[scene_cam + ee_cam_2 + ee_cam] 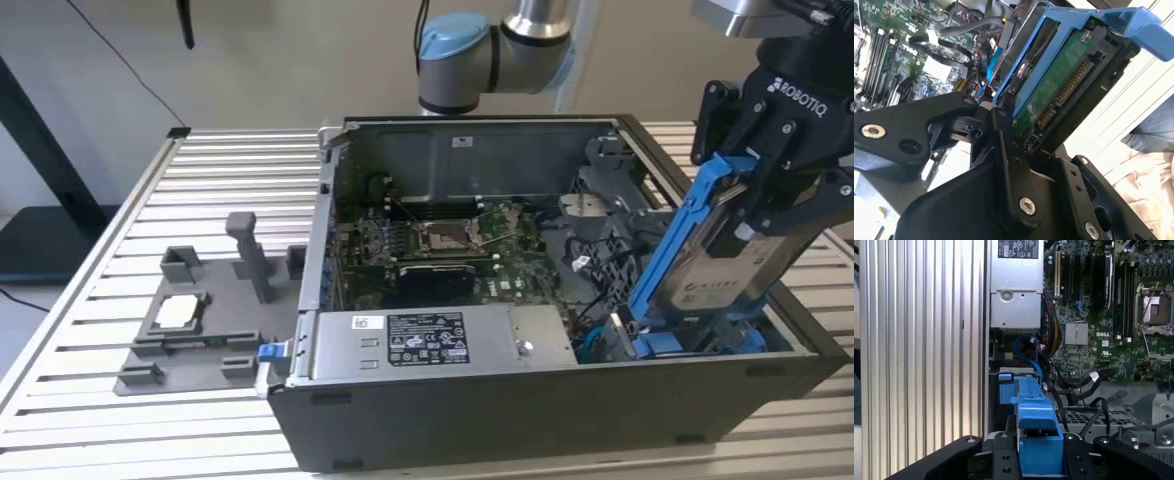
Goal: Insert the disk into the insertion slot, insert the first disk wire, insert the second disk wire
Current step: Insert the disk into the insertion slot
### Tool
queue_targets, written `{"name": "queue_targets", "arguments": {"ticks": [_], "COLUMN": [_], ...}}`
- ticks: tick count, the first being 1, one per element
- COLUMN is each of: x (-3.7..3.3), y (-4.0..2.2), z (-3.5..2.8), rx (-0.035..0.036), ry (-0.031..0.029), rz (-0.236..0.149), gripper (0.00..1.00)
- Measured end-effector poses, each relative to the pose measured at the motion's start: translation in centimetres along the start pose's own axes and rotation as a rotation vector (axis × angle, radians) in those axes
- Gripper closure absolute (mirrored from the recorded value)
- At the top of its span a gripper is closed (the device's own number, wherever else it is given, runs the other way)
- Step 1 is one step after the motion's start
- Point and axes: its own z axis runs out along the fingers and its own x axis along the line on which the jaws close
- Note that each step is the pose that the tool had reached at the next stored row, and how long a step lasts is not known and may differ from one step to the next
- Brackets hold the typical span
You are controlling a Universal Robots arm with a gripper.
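Note:
My gripper (765, 207) is shut on the disk (731, 268), a silver drive in a bright blue carrier. The disk hangs steeply tilted over the near corner of the open computer case on the exterior view's right. Its lower end reaches the insertion slot (671, 345), a grey bay with blue tabs. In the second wrist view the disk (1054, 95) shows its green board and connector between the black fingers (999, 127). In the first wrist view the blue carrier (1036, 422) points at the slot (1008, 386). A blue cable (1026, 346) and black cables (1094, 381) lie loose beside the bay.
The grey power supply box (427, 342) with a sticker sits next to the bay. The motherboard (447, 245) with its square socket (1154, 307) fills the case floor. A grey fixture plate (187, 335) with a chip stands on the slatted table (120, 230) at the exterior view's left.

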Motion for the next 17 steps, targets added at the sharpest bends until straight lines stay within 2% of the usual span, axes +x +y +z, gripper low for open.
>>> {"name": "queue_targets", "arguments": {"ticks": [12, 17], "x": [-0.01, -0.01], "y": [-0.03, -0.04], "z": [0.93, 1.29], "rx": [0.0, 0.0], "ry": [-0.0117, -0.0136], "rz": [0.0, 0.0], "gripper": [0.68, 0.68]}}
